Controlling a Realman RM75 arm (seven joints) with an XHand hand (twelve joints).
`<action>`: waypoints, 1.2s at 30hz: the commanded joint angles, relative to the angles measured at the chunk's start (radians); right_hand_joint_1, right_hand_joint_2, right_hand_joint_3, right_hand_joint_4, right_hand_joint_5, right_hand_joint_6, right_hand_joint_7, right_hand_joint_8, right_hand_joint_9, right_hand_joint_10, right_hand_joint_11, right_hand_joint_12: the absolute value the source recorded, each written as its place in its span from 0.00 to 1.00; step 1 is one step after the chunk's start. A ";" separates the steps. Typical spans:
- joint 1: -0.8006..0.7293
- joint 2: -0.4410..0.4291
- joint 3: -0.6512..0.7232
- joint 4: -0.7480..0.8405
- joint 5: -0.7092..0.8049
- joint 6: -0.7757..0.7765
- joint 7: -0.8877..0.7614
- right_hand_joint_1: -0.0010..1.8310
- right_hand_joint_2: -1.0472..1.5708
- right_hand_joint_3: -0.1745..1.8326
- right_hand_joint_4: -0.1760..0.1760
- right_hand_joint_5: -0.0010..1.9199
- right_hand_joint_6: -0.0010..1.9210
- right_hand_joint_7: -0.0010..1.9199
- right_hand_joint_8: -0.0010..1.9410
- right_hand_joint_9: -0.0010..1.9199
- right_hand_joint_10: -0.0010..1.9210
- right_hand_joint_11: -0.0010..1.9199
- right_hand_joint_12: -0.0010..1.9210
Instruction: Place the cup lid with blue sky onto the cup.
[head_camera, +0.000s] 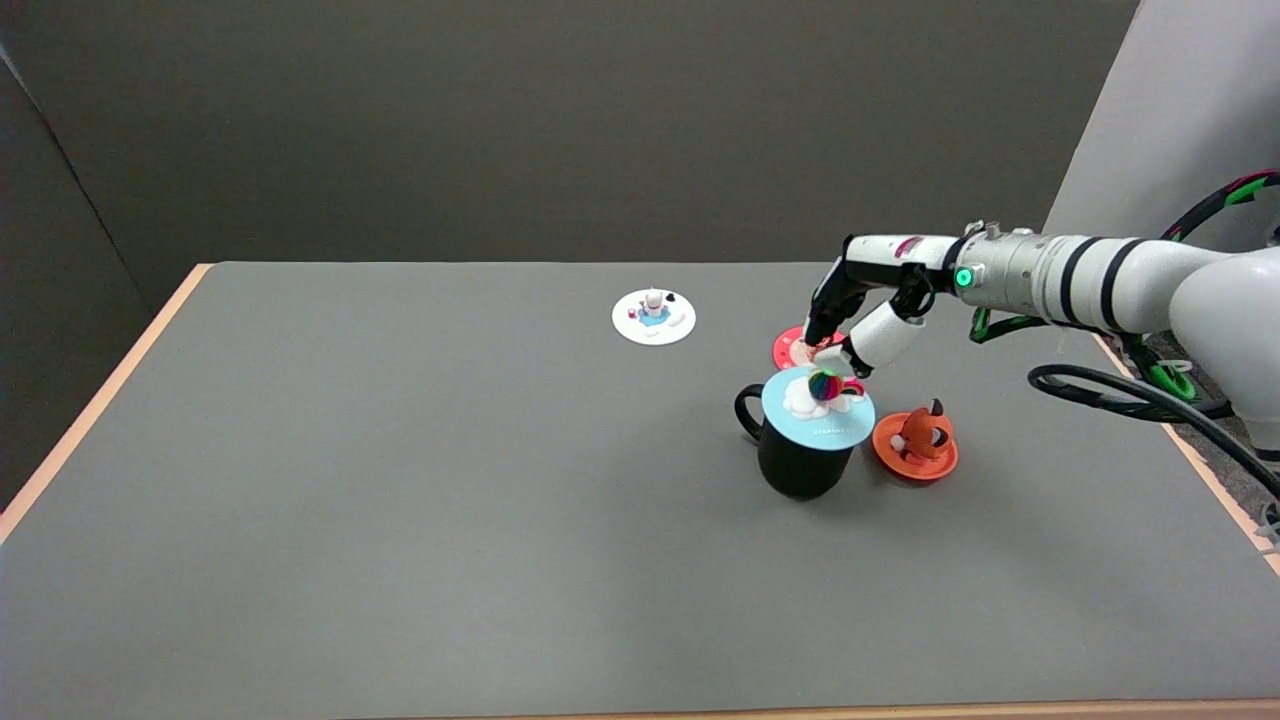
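- One working hand, the right hand (850, 335), is seen just behind the cup, fingers pointed down and spread, nothing gripped; a fingertip sits close to the lid's knob, contact cannot be told.
- The sky-blue lid (818, 412) is seen lying flat across the mouth of the black cup (800, 460), so the placing looks done or nearly so; the hand's loose posture is judged to fit a release.
- The lid is a thin round disc, matte, probably soft silicone; a white cloud shape and a rainbow-striped ball are raised in its middle, likely meant as a pinch knob.
- The lid is wider than the cup rim, so an overhang is left all round, presumably for sealing.
- The cup is glossy black, tapered toward its base, handle turned to picture left.
- A red lid (795, 348) is partly hidden behind the fingers, flat on the table.
- An orange lid (915, 445) with an upright orange-and-black figure is laid just beside the cup on the right.
- A white lid (653, 317) with small figures is set well apart, farther back.
- The grey table (400, 500) is matte, edged in pale wood.
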 joint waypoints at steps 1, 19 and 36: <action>-0.015 -0.100 0.091 0.000 0.002 0.282 -0.005 0.51 0.63 0.44 0.00 0.42 0.15 0.38 0.32 0.24 0.34 0.20 0.41; -0.042 -0.411 -0.018 0.073 -0.180 1.173 -0.237 0.52 0.64 0.47 0.12 0.45 0.17 0.51 0.19 0.32 0.33 0.20 0.44; -0.226 -0.473 0.121 0.173 -0.034 1.357 -0.090 0.38 0.58 0.55 0.22 0.33 0.11 0.37 0.10 0.36 0.11 0.21 0.38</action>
